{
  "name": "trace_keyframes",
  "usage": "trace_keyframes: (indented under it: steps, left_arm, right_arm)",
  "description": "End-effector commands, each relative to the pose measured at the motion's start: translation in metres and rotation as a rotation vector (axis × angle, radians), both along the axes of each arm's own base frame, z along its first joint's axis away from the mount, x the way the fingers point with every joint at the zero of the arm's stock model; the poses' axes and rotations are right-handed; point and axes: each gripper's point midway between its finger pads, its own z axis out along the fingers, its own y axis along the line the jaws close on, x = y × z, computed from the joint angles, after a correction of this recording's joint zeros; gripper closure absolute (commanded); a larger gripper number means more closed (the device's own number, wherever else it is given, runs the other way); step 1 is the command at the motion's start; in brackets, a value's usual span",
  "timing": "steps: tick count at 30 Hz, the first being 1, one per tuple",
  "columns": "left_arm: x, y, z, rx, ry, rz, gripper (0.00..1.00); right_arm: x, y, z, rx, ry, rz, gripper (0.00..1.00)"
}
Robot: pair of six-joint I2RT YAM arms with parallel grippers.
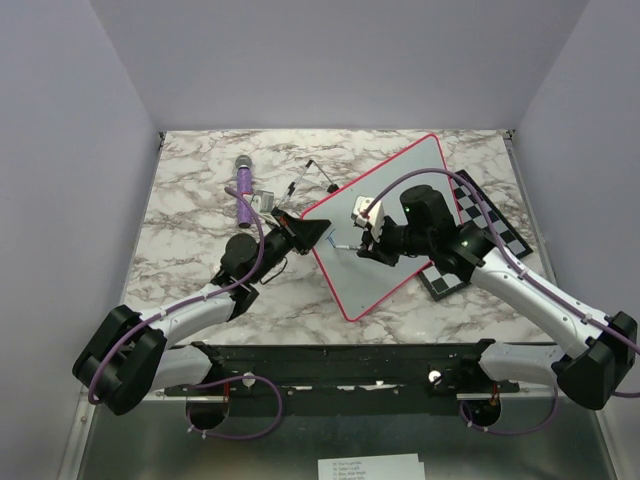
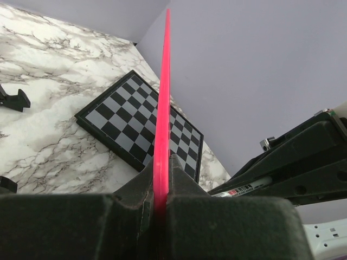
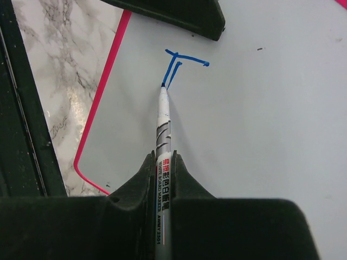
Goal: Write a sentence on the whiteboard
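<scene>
Position of the whiteboard [image 1: 400, 175]: tilted, its left corner held up off the marble table [image 1: 200, 210], turned on a diagonal, its right side overlapping the chessboard [image 1: 500, 228].

Left jaws: narrow, clamped on the board's pink-red rim [image 2: 161, 108] at its left corner. The left wrist view shows the rim edge-on, running straight into the grip.

Right jaws: closed tight on a white marker [image 3: 164, 130], barrel pointing away from me, over the middle of the board.

The sentence [image 3: 184, 59]: one blue crossbar with a slanted stem – a letter T – and a second short stroke just beside the stem. The marker tip touches the board at the foot of the stem.

Elsewhere on the table – a purple-handled microphone [image 1: 243, 185], well apart from the board.
</scene>
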Motion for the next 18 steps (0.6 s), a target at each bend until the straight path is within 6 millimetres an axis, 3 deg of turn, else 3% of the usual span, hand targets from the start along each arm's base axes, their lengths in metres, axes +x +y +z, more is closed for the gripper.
trace_keyframes:
  steps: [1,13,18]
  left_arm:
    - [-0.005,0.011,0.058,-0.132,-0.146,0.036,1.00]
    - [-0.005,0.014,0.057,-0.130,-0.144,0.047,1.00]
    - [-0.005,0.013,0.055,-0.130,-0.142,0.040,1.00]
  right_arm:
    - [-0.002,-0.009,-0.011,-0.028,0.004,-0.019,0.99]
    - [-0.016,-0.017,-0.031,-0.066,0.051,0.006,0.99]
    - [-0.012,-0.012,-0.009,-0.028,0.025,-0.001,0.99]
